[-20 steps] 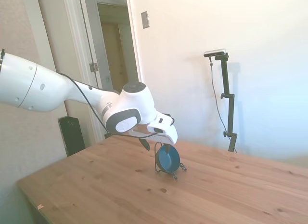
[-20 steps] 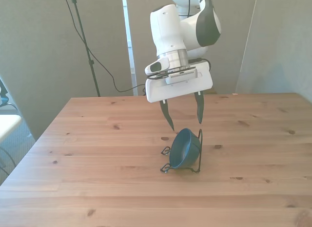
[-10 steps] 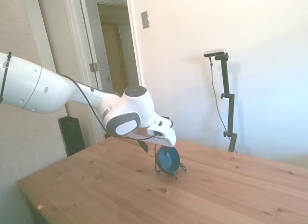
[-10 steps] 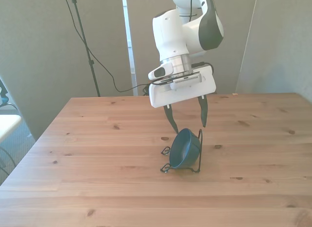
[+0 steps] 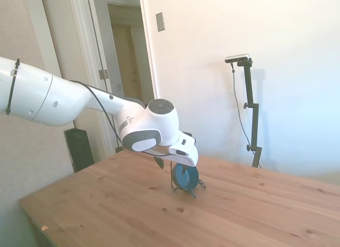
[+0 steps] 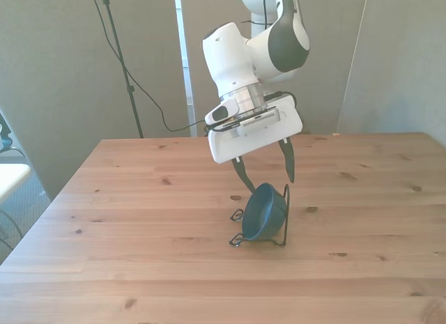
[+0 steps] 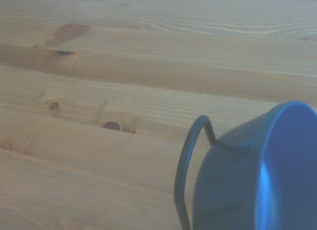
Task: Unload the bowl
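Gripper (image 6: pixel 268 176) hanging just above blue bowl (image 6: pixel 263 211), fingers spread wide, gripping nothing. Bowl sitting on edge in black wire rack (image 6: pixel 282 230), table (image 6: pixel 139 219) centre, opening facing 9 o'clock in front view. Risk imo: finger catching rack wire, dragging whole thing along.

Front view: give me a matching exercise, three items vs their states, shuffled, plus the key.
Items:
1. bowl
2. wire rack
3. pincer

States:
A. open, fingers pointing down just above the blue rim
B. tipped on edge, leaning in a thin frame
C. black, standing on the wooden table, holding something blue

Pairs: 1-B, 2-C, 3-A
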`<state>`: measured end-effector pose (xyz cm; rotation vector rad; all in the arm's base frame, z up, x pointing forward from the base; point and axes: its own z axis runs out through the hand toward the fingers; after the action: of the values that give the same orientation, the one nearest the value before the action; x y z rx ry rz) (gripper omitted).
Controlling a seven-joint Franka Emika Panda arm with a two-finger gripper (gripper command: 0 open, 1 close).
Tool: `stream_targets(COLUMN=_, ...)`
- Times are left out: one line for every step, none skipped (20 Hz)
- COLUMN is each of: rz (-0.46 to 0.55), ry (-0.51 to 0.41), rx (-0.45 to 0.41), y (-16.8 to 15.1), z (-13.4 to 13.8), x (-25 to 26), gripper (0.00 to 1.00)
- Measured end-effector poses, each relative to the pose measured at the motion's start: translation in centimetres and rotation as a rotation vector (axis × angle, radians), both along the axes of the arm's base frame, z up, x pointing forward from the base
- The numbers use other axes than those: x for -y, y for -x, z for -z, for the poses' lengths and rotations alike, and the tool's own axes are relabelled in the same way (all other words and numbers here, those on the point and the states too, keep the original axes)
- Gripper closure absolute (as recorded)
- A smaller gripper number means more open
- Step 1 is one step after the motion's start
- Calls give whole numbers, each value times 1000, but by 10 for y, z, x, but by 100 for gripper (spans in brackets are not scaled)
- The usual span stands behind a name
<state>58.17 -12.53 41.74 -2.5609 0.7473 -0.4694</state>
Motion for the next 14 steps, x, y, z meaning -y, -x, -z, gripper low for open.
stream_targets(rz=0, ry=-2, rx=2, y=-1, z=0, x=1, gripper=0)
stream_targets(rz=2, ry=-12, rx=7, y=-3, z=0, x=2, gripper=0)
stream_targets(rz=4, ry=-20, rx=13, y=-5, z=0, x=2, gripper=0)
stream_targets(rz=5, ry=-26, rx=16, y=-7, z=1, x=3, gripper=100)
stream_targets(rz=7, ry=-33, rx=19, y=-8, z=3, x=3, gripper=100)
stream_targets(rz=7, ry=-41, rx=20, y=-11, z=5, x=2, gripper=100)
stream_targets(rz=6, ry=-52, rx=17, y=-13, z=7, x=2, gripper=100)
stream_targets(rz=4, ry=-59, rx=13, y=-14, z=10, x=2, gripper=100)
stream_targets(rz=2, ry=-64, rx=11, y=-16, z=11, x=1, gripper=100)
stream_targets(rz=-3, ry=-69, rx=8, y=-16, z=12, x=1, gripper=100)
stream_targets(rz=-6, ry=-72, rx=6, y=-17, z=12, x=2, gripper=100)
stream_targets(rz=-10, ry=-76, rx=3, y=-17, z=12, x=2, gripper=100)
stream_targets(rz=-14, ry=-79, rx=2, y=-17, z=11, x=2, gripper=100)
stream_targets(rz=-16, ry=-80, rx=2, y=-18, z=10, x=2, gripper=100)
